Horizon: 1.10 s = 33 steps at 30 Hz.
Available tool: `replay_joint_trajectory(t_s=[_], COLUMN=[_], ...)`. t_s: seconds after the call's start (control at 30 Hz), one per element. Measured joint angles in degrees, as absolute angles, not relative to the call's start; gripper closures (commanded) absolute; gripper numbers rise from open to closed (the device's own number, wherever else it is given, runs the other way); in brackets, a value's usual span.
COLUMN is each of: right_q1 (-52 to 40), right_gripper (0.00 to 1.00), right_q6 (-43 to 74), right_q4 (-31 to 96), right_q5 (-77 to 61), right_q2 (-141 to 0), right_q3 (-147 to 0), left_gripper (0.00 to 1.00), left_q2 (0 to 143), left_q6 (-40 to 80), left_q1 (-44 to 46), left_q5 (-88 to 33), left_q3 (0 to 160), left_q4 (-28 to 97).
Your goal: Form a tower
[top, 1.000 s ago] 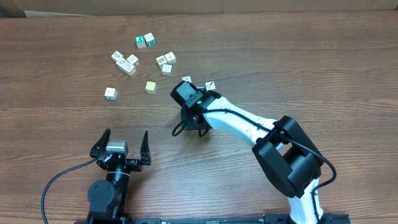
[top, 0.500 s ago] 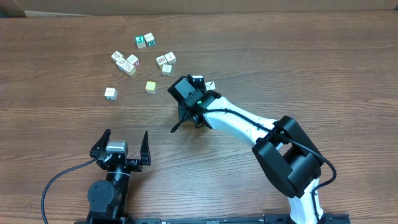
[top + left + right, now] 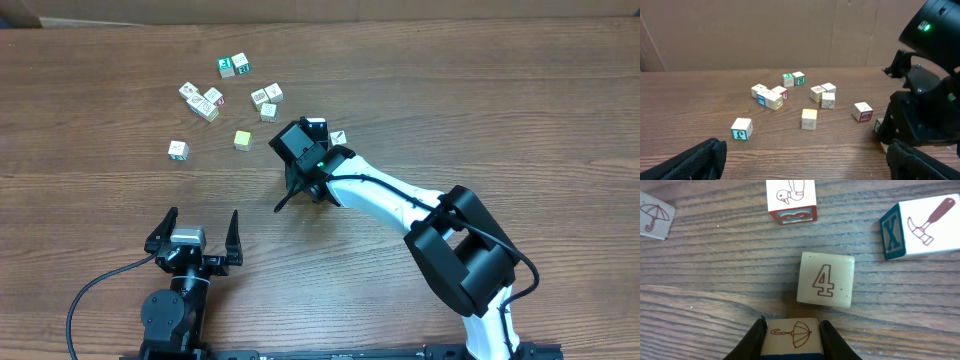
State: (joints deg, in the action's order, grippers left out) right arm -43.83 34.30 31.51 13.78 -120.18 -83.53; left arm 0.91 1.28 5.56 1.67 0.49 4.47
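Stock entry: block-stacking table [image 3: 520, 90], tower not yet begun.

Right claw [image 3: 792, 339]: closed snugly on one umbrella cube [image 3: 790, 330], a finger against each side face and the umbrella face turned up to the wrist camera. It sits mid-table, just right of the loose spread. Whether the cube is clear of the table cannot be told.

Left claw [image 3: 203, 216]: fingers spread wide with nothing between them. It sits at the near left, well apart from every cube.

Tower: none visible in any view, and no cube is seen resting on another. The likely base, as a judgement, is the numeral-4 cube [image 3: 825, 279], which lies flat just beyond the held cube.

Neighbours in the right wrist view:
- duck cube [image 3: 791, 197], beyond the 4
- hammer cube [image 3: 920, 222], with an X on its side, at right
- second umbrella cube [image 3: 655, 214], at the left edge

Loose stock: scatter of pictured cubes [image 3: 212, 97] at far left, with the plain yellow-green cube [image 3: 242, 139] a little nearer.

Progress: one cube is in hand. The first placement and every later layer are outstanding.
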Motion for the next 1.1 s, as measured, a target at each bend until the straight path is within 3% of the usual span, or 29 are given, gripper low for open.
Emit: replay_joint_trajectory(t_s=[0.27,0.5,0.73,1.1], right_q1=[-42.3,-35.5,-27.1,-32.7], right_gripper=[0.92,0.94,0.96,0.96], right_q6=[33.6,32.9,32.8,32.8], right_q4=[30.4,25.9,21.1,16.3], right_q5=[14.4,16.2,6.4,0.1], right_q2=[-121.8,-122.6,-122.8,-123.1], right_q3=[-83.5,-83.5,-83.5,-83.5], left_gripper=[0.0,0.01,0.01,0.0], left_q2=[0.9,0.9,0.9,0.9], left_q6=[1.3,1.3,1.3,1.3], left_q1=[5.6,5.6,5.6,5.6], left_q5=[1.7,1.7,1.7,1.7], left_q3=[0.5,0.5,0.5,0.5], left_q4=[4.5,4.5,4.5,4.5])
